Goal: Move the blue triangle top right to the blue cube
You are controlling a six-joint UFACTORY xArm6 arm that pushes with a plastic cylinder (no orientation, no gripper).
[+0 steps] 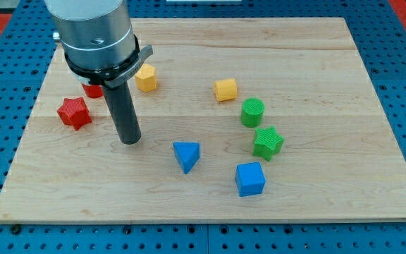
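Observation:
The blue triangle (187,155) lies on the wooden board (330,204) a little below the middle. The blue cube (250,178) sits to its right and slightly lower, about a block's width away. My tip (130,141) rests on the board to the left of the blue triangle and slightly above it, apart from it. The rod rises to the arm's grey body at the view's top left.
A red star (74,113) lies left of my tip. A red block (93,89) is partly hidden behind the rod. A yellow block (146,77) and an orange-yellow cube (225,90) lie higher up. A green cylinder (252,112) and green star (268,143) stand above the blue cube.

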